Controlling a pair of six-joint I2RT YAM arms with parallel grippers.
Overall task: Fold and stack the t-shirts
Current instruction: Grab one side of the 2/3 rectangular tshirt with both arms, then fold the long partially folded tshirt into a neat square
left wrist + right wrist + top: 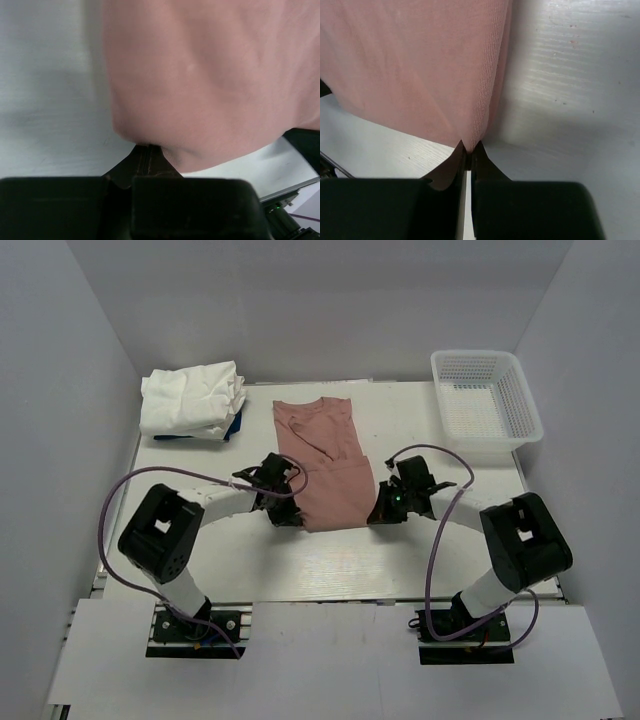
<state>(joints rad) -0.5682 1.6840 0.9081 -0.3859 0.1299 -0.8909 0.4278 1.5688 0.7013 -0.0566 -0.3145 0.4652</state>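
Note:
A dusty pink t-shirt [325, 465] lies flat mid-table, its collar toward the far wall. My left gripper [287, 518] is shut on the shirt's near-left corner; the left wrist view shows the pink cloth [200, 85] bunched right at the closed fingertips [148, 150]. At the near-right corner, my right gripper [378, 514] is shut on the hem, and the ribbed pink hem [490, 90] runs into its closed fingertips [479, 149] in the right wrist view. A pile of white t-shirts [192, 398] sits at the far left.
A white plastic mesh basket [485, 395] stands at the far right corner. Something blue [234, 424] peeks from under the white pile. White walls enclose the table on three sides. Purple cables loop from both arms.

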